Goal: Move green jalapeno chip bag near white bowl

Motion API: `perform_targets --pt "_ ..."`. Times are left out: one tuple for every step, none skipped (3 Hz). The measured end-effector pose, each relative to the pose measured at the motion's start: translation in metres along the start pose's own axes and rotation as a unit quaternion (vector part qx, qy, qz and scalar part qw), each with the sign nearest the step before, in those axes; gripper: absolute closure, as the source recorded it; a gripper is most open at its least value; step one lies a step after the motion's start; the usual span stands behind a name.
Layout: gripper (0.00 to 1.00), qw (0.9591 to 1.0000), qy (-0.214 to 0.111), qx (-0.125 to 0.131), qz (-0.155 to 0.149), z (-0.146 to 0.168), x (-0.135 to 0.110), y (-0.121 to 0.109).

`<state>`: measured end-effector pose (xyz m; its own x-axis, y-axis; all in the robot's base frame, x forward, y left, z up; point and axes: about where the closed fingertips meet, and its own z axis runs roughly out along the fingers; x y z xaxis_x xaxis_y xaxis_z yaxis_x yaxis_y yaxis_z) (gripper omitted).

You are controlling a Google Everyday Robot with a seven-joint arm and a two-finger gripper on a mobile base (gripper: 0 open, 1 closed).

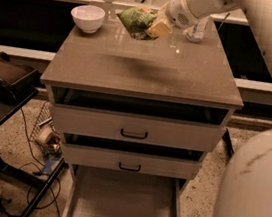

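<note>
The single camera looks steeply down from in front of the drawer cabinet (135, 128), far enough to take in its whole top and the floor (195, 207). The arm (267, 33) enters at upper right; the gripper (156, 29), clamped on the green jalapeno chip bag (135, 19), sits upper centre.

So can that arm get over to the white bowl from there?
Probably yes. The pincer, gripping the green jalapeno chip bag above the tabletop, hangs to the right of the white bowl, and nothing stands in the stretch between them.
</note>
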<state>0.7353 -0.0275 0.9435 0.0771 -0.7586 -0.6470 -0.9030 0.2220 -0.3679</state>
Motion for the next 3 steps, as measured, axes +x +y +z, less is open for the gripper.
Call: perform_targets --pt "1.0 0.9996 0.004 0.023 0.014 0.016 -0.001 -0.03" --pt "1.0 0.9985 0.01 0.048 0.023 0.039 -0.004 -0.066" --pt "1.0 0.9985 0.01 0.048 0.023 0.039 -0.004 -0.066"
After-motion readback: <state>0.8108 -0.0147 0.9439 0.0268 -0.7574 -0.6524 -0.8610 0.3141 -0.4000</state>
